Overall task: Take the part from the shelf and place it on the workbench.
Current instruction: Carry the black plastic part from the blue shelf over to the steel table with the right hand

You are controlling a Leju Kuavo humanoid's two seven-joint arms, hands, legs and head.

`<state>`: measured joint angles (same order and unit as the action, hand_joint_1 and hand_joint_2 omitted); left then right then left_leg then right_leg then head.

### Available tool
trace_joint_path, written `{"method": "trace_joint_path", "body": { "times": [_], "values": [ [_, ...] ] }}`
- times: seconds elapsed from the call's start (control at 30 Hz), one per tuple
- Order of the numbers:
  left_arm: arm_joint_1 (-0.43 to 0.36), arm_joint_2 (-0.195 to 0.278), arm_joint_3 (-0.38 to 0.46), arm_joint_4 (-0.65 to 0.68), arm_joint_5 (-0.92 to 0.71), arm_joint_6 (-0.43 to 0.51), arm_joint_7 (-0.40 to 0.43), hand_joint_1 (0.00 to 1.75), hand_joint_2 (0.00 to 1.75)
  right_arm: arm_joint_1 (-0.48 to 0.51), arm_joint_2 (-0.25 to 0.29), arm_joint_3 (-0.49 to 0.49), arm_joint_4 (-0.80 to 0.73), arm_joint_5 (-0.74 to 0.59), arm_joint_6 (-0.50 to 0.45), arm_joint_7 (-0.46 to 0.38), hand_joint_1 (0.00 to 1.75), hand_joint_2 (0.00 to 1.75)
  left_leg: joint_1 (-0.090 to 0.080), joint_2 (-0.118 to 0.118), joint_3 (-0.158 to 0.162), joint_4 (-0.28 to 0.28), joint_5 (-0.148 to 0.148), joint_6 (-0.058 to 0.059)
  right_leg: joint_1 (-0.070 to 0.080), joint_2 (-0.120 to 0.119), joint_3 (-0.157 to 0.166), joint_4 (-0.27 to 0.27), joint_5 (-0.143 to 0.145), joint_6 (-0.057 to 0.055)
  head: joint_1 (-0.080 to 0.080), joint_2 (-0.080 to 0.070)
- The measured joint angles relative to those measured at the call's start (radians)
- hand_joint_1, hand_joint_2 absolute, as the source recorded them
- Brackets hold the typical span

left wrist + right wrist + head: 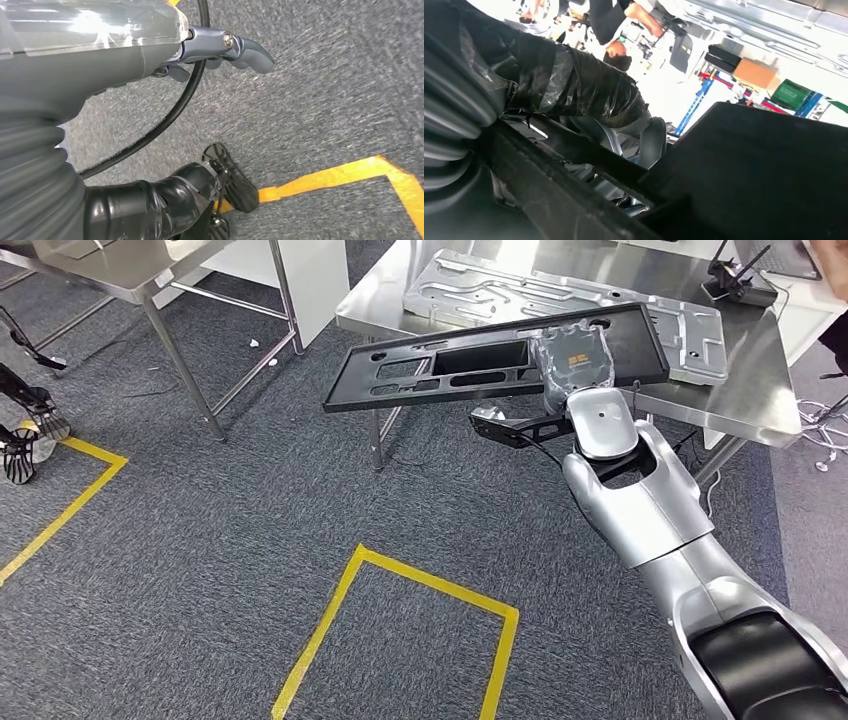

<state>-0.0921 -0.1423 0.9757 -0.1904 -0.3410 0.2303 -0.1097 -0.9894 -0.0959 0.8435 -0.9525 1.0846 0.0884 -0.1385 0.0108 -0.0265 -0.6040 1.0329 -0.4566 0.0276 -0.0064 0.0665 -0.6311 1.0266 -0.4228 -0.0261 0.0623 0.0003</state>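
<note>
Out of sight of the head view, the left robot hand hung over the grey floor, near a yellow tape line. In the left wrist view its fingers looked loosely curled with nothing in them.

In the middle, the long black part was up in the air, tilted, with its left end lower and sticking out past the counter. The right robot hand held it near the right end, so most of the part hung out to one side. That heavy side could pull down and make the part slip or twist out.

On the counter lay a silver plate. The black part could bump it or hit the counter's edge when it came down. It could also land half off the counter and fall.
</note>
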Motion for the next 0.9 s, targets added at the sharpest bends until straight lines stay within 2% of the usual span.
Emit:
{"method": "trace_joint_path", "body": {
  "times": [0.13,0.27,0.33,0.9],
  "values": [
    [0.001,0.000,0.004,0.000,0.000,0.000,0.000,0.00,1.75,-0.001,0.007,0.004,0.000,0.005,0.000,0.000,1.75,1.75,-0.001,-0.001,-0.001,0.001,-0.001,0.002,0.000,-0.001,0.001,-0.002,0.001,0.004,0.000,0.000],
    [0.000,0.000,0.009,0.000,-0.001,0.003,0.002,0.00,1.75,-0.001,0.014,0.005,0.000,0.006,0.000,0.000,1.75,1.75,-0.001,-0.001,-0.002,0.001,-0.002,0.004,-0.001,-0.002,0.001,-0.005,0.000,0.027,0.000,0.000],
    [0.000,0.000,0.013,0.000,0.000,0.006,0.004,0.00,1.75,-0.001,0.018,0.006,0.000,0.006,0.000,0.000,1.75,1.75,-0.001,-0.001,-0.002,0.001,-0.002,0.004,-0.001,-0.002,0.000,-0.005,-0.001,0.032,0.000,0.000],
    [0.000,0.004,0.020,0.000,-0.002,0.015,0.012,0.00,1.75,0.004,0.057,0.022,0.024,0.007,0.000,-0.003,1.75,1.75,0.002,0.000,-0.001,-0.002,0.000,0.000,0.001,-0.002,-0.005,0.000,-0.002,0.034,0.000,0.000]
  ]
}}
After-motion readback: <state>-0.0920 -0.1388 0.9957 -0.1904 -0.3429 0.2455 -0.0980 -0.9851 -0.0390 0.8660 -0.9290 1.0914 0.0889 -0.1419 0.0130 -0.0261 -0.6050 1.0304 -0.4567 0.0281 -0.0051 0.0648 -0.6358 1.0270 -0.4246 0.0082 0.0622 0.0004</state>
